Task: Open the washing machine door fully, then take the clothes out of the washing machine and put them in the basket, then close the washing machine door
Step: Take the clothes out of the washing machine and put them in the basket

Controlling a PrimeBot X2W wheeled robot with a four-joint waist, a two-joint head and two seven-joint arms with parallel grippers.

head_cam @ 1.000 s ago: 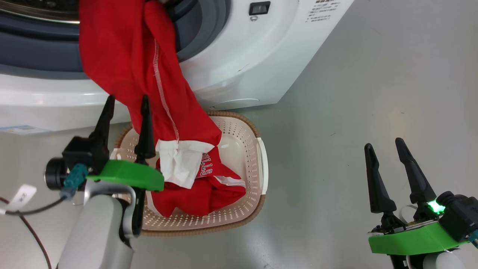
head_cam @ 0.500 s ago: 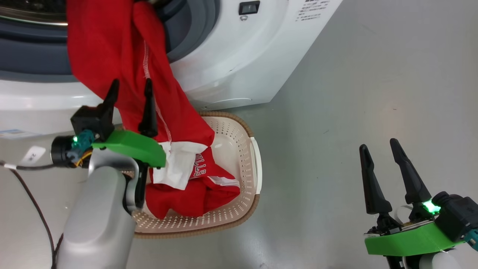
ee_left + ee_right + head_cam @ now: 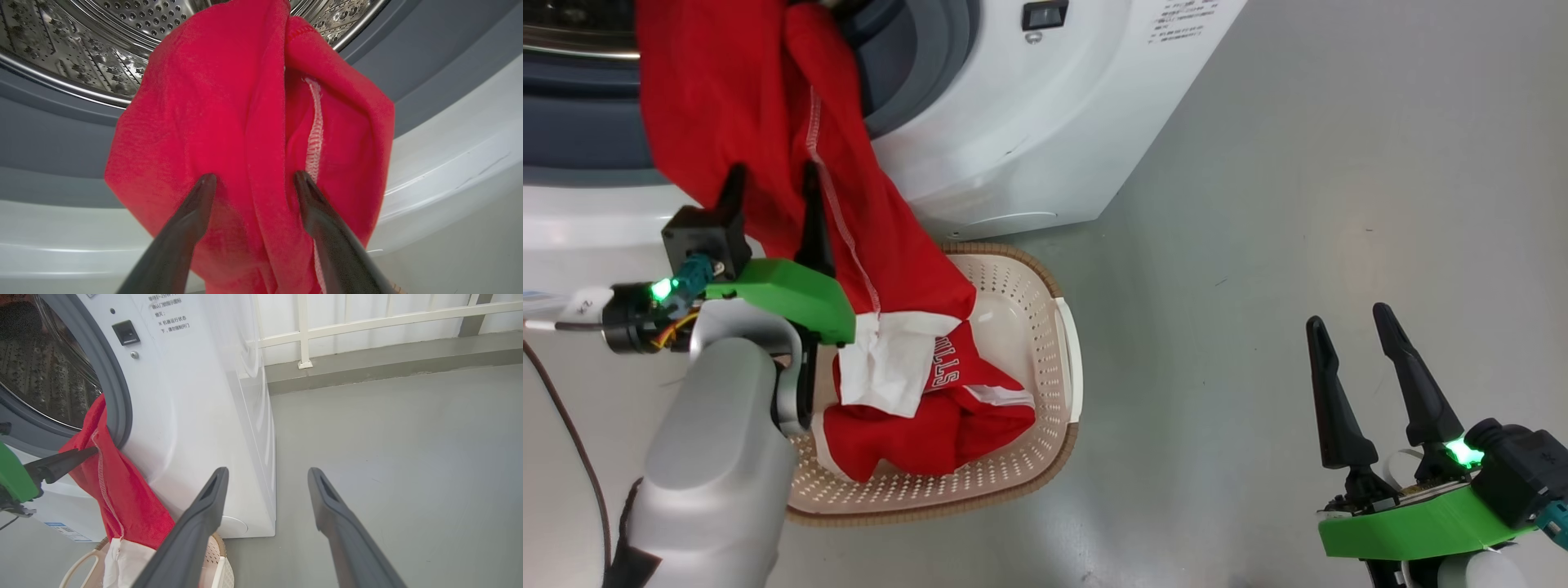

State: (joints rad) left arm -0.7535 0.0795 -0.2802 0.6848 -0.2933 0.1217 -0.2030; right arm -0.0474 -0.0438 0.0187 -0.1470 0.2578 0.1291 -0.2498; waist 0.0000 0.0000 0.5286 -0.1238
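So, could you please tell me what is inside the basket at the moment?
Red clothes with a white panel lie bunched in the basket; red cloth runs up from them into the drum. The floor beneath them is covered.

Left fingers [image 3: 811, 220] and right fingers [image 3: 1417, 384] both stand spread wide.

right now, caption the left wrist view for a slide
Left gripper, jaws open, at the clothes draped out of the washing machine

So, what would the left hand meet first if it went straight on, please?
The red garment hanging from the drum; the open left hand points straight at it, seemingly very close.
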